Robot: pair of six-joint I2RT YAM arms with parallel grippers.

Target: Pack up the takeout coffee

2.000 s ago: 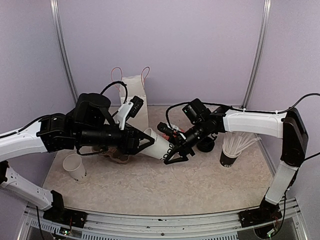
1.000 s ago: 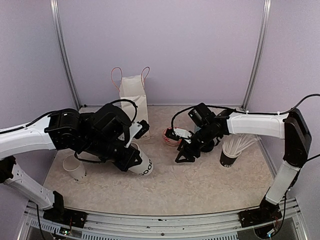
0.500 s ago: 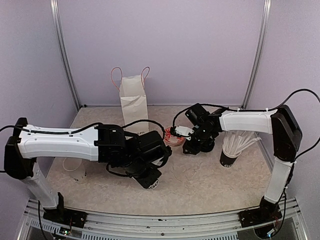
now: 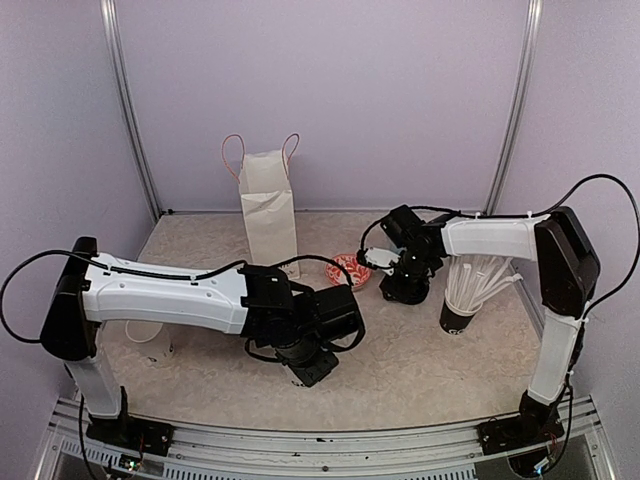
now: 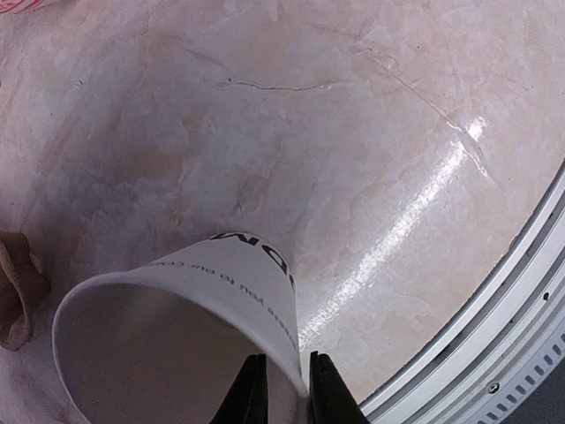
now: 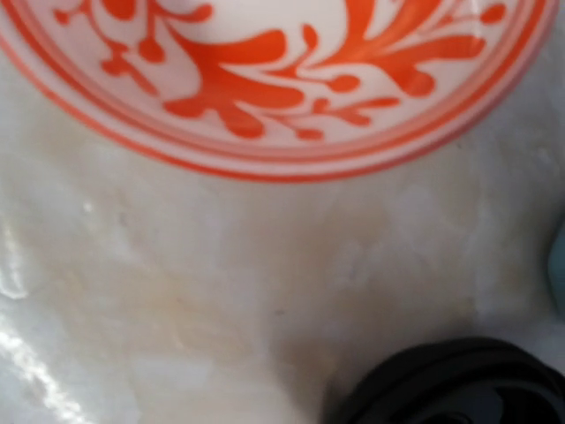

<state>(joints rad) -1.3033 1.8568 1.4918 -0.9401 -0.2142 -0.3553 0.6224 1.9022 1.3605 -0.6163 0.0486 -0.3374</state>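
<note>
My left gripper (image 5: pixel 284 402) pinches the rim wall of a white takeout coffee cup (image 5: pixel 221 291) with black lettering: one finger inside, one outside. The cup has no lid and sits low over the table near the front edge, mostly hidden under the gripper (image 4: pixel 308 366) in the top view. A second white cup (image 4: pixel 150 340) stands at the near left, partly behind the left arm. My right gripper (image 4: pixel 397 285) points down onto the black lids (image 4: pixel 418 294). Its fingers do not show in the right wrist view, only a lid's edge (image 6: pixel 450 389).
A white paper bag (image 4: pixel 268 205) with handles stands at the back. A red-patterned bowl (image 4: pixel 352 268) lies just left of the lids and shows across the top of the right wrist view (image 6: pixel 265 79). A dark cup of straws (image 4: pixel 462 305) stands at right. A brown cardboard piece (image 5: pixel 16 291) lies left of the held cup.
The left arm swung right and toward the front edge, carrying the cup down to the table. The right gripper moved back from the middle onto the black lids.
</note>
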